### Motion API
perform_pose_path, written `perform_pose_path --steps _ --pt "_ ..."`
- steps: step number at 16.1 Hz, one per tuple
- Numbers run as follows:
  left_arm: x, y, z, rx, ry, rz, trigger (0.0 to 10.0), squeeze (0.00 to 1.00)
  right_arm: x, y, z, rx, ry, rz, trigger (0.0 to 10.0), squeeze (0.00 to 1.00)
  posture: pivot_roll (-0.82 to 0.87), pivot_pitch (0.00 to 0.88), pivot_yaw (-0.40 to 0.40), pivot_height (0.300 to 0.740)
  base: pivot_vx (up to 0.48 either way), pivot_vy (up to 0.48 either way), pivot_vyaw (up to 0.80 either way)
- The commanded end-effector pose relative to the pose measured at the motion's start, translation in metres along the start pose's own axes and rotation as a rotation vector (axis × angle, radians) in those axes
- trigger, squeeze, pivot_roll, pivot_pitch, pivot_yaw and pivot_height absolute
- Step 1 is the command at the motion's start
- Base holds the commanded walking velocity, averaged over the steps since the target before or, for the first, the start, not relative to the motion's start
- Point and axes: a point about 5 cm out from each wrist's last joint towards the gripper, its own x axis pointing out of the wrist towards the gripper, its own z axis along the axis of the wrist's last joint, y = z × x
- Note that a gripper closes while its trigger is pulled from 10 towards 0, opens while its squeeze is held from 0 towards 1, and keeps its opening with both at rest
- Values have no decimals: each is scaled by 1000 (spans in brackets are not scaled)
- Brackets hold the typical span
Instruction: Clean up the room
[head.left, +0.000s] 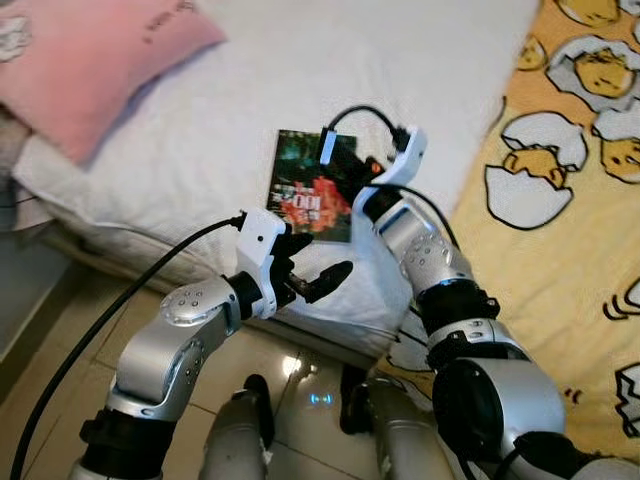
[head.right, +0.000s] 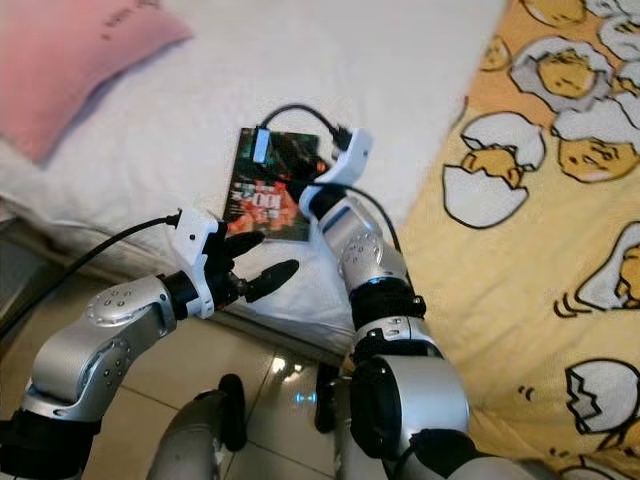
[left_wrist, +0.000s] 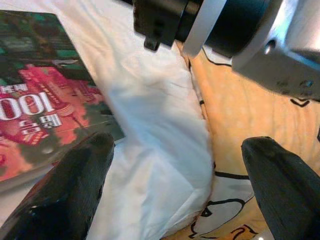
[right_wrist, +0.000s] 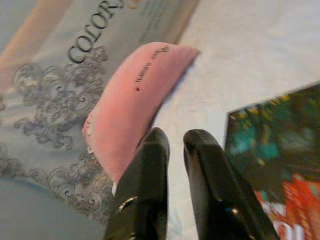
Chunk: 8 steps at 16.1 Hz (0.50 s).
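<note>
at the far left a pink pillow (head.left: 90, 60) lies on the white bedding (head.left: 300, 70), and the book (head.left: 312, 186) still rests flat near the bed's near edge — so, judging from this, the tidying has barely begun: nothing is held yet and the book is still to be lifted and put away.

the left gripper (head.left: 310, 265) is raised from a bent elbow at the bed's near edge, just below the book's lower corner, its black fingers spread wide apart and pinching nothing; in its wrist view one finger (left_wrist: 70, 185) sits right by the book's corner.

further right, the right gripper (right_wrist: 177, 150) reaches forward over the book, forearm stretched up from the shoulder, wrist over the cover's right side. its two fingers are nearly pressed together with a thin gap, empty, pointing toward the pillow.

at the far right a yellow blanket (head.left: 570, 200) printed with chicks in eggshells covers the bed.
</note>
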Motion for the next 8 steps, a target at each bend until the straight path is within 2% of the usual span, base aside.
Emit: perform_pose_path --steps 1,2,6,7,8 --pt "2 -1 -2 9 8 -5 10000 0 -1 5 -17 -18 39 14 0 0 -113 215 3 740 0 0 0" --pt "2 1 -4 18 11 17 10000 0 -4 0 -23 -82 60 -36 0 0 -115 214 5 740 0 0 0" --pt "2 1 -4 18 11 17 10000 0 -4 0 -23 -82 60 -36 0 0 -115 214 5 740 0 0 0" --pt "-9 31 1 99 -17 217 10000 0 -14 -16 -36 -225 93 -143 10000 1000 -107 223 -3 740 0 0 0" --pt "-29 68 11 213 -59 462 10000 0 -31 -32 -54 -482 144 -209 10000 1000 -105 222 -3 740 0 0 0"
